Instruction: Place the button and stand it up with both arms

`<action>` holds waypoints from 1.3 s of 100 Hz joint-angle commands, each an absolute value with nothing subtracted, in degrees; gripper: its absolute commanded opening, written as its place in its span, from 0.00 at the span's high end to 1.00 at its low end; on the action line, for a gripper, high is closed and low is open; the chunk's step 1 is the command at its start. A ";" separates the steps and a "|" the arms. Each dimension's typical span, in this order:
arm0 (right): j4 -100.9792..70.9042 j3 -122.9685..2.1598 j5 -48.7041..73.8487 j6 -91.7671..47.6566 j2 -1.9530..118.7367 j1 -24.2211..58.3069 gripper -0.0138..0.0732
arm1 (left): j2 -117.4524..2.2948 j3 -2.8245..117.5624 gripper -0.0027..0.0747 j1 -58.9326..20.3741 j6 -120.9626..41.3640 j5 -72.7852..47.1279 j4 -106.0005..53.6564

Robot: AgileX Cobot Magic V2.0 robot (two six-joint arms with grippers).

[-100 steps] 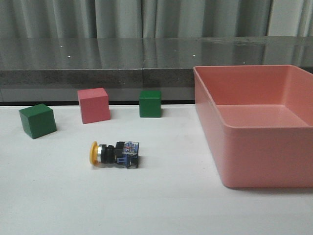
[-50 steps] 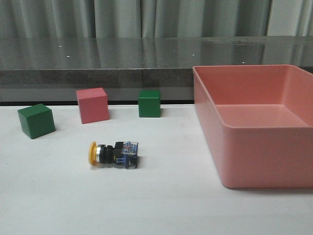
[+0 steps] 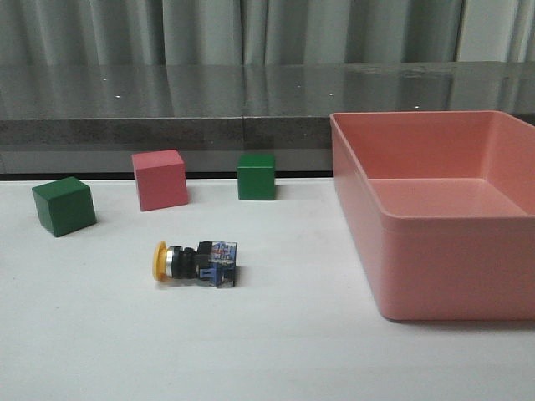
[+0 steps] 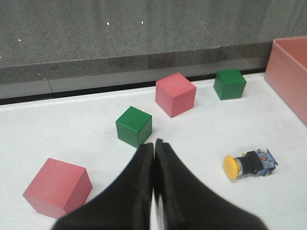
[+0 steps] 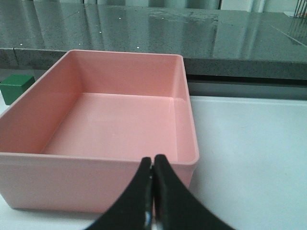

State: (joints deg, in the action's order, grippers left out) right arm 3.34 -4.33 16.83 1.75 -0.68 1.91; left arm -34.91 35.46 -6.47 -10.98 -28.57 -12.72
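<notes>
The yellow-capped, black-bodied push-button point(image 3: 196, 262) lies on its side on the white table point(image 3: 276, 351), both black grippers point(image 4: 154, 146) point(image 5: 153, 163) clenched empty.

White table point(image 3: 276, 351) is carrying everything. Button point(image 3: 195, 262) is lying on its side, yellow cap pointing left. Behind it are sitting a green cube point(image 3: 63, 205), pink cube point(image 3: 160, 180) and second green cube point(image 3: 256, 176). Pink bin point(image 3: 443, 267) is resting at right.
</notes>
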 commanded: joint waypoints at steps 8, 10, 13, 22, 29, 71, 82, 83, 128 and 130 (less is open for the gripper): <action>3.57 -5.85 12.23 1.77 -1.77 1.92 0.91 | -47.23 45.33 0.99 -6.91 -19.19 -27.25 -13.79; 3.57 -5.85 12.23 1.77 -1.77 1.92 0.91 | -48.61 46.20 0.99 -6.91 -20.92 -27.25 -13.94; 3.57 -5.85 12.23 1.77 -1.77 1.92 0.91 | -50.36 47.63 0.99 -6.91 -23.50 -27.25 -14.79; 3.57 -5.85 12.23 1.77 -1.77 1.92 0.91 | -55.91 50.46 0.99 -7.02 -35.13 -27.15 -21.39; 3.57 -5.85 12.23 1.77 -1.77 1.92 0.91 | -59.47 52.20 0.99 -7.23 -46.17 -26.80 -29.62; 3.57 -5.85 12.23 1.77 -1.77 1.92 0.91 | -71.23 54.90 0.38 -7.80 -86.09 -31.27 -55.04; 3.57 -5.85 12.23 1.77 -1.77 1.92 0.91 | -72.77 54.90 0.30 -7.80 -86.09 -31.65 -60.20; 3.57 -5.85 12.23 1.77 -1.77 1.92 0.91 | -72.96 54.90 0.30 -7.80 -86.09 -31.76 -61.00; 3.57 -5.85 12.23 1.77 -1.77 1.92 0.91 | -85.90 54.76 0.30 -7.75 -113.57 -41.92 -83.27; 3.57 -5.85 12.23 1.77 -1.77 1.92 0.91 | -86.56 54.76 0.30 -7.75 -115.21 -42.87 -84.78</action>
